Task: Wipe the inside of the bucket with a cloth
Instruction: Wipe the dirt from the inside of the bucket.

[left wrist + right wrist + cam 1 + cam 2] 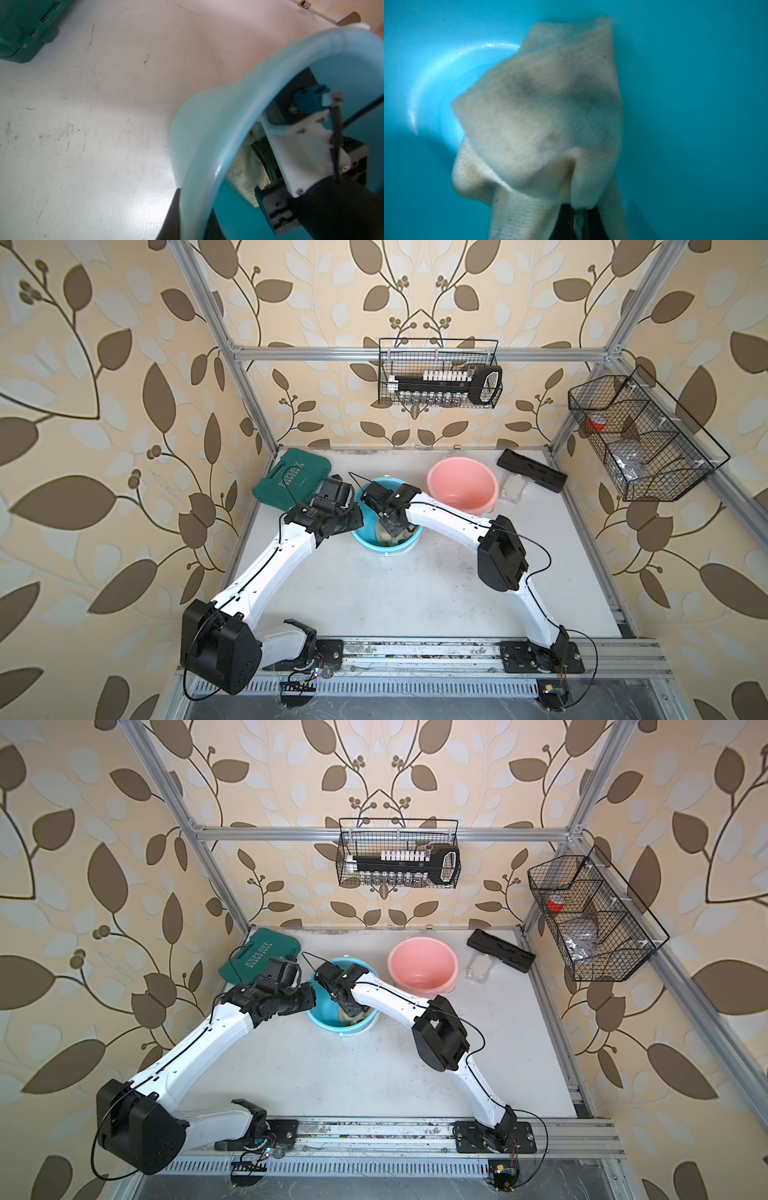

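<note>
Two hands: the left hand (194, 201) is pinching the rim of the blue bucket (382, 549), one finger outside the wall and one inside. The right hand (578, 209) is clamping a bunched fold of the cloth (546, 116).
Cloth: it is hanging inside the blue bucket, which is standing on the table (374, 605).
Doing it well: the right hand should probably be pressing the cloth flat against the wall and sweeping round, with the left hand bracing the rim so the bucket is not sliding.
Right wrist view: it is showing up close the stained cloth spreading towards the bucket's bottom, though blurred.
Top views: only these are showing the empty pink bucket (440, 472) standing nearby.
</note>
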Controlling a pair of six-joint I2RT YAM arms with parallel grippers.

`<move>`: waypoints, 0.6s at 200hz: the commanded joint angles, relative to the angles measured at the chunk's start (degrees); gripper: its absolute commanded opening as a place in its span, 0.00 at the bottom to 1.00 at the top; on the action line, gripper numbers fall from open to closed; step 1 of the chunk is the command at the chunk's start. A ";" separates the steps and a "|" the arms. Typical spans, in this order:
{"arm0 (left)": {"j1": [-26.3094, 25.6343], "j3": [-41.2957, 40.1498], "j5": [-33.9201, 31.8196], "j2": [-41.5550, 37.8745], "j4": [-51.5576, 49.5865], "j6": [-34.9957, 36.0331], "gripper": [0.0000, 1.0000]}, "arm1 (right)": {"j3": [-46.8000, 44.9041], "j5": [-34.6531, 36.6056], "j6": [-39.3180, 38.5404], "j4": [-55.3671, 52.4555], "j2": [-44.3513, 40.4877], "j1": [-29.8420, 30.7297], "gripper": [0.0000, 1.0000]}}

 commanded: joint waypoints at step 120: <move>-0.49 0.80 17.32 -0.10 -12.60 -3.04 0.00 | -14.33 -3.88 13.85 34.14 -2.80 -3.08 0.00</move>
